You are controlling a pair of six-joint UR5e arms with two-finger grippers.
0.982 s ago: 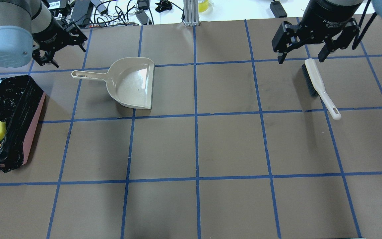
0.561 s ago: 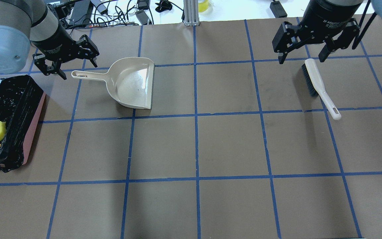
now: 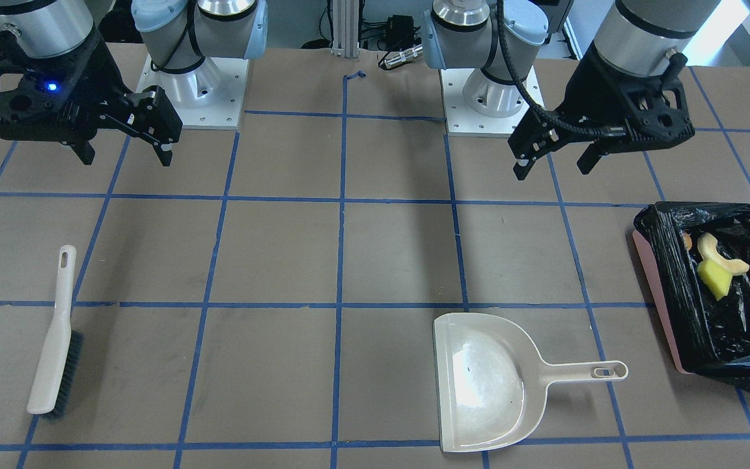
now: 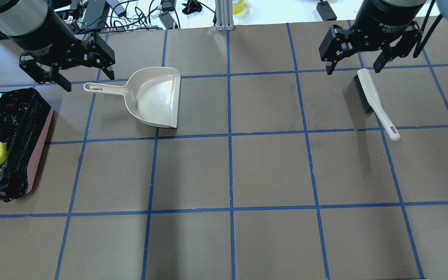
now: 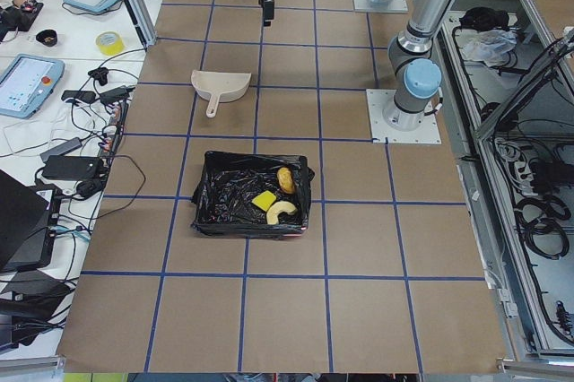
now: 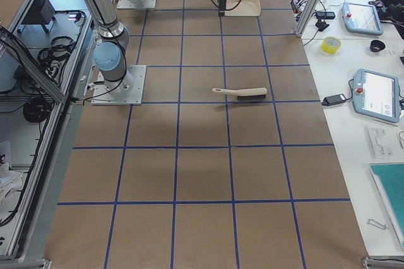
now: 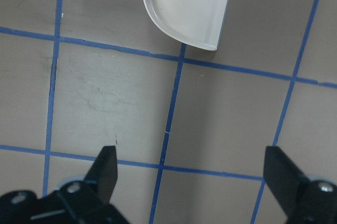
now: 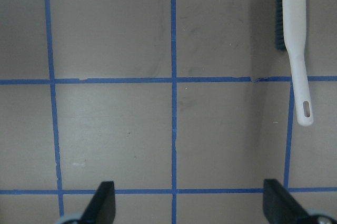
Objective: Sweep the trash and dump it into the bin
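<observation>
The bin (image 4: 39, 116), pink-sided with a black bag, stands on the table's left side. It also shows in the front view (image 3: 658, 273). In it lie the yellow sponge scrap (image 3: 713, 279), the curved crust piece (image 3: 719, 256) and the golden-brown lump (image 5: 285, 179). My left gripper (image 4: 89, 82) hangs open and empty in the air over bare table, nearer to me than the beige dustpan (image 4: 158, 97). My right gripper (image 4: 352, 72) hangs open and empty above bare table, nearer to me than the white brush (image 4: 371, 97).
The dustpan (image 3: 486, 384) lies flat and empty, its handle pointing at the bin. The brush (image 3: 53, 345) lies on the table on my right side. Cables and devices sit beyond the far table edge (image 4: 130, 15).
My left arm has swung right and my left gripper has moved up and back toward me, away from the dustpan. My right gripper, the dustpan and the brush have not moved.
</observation>
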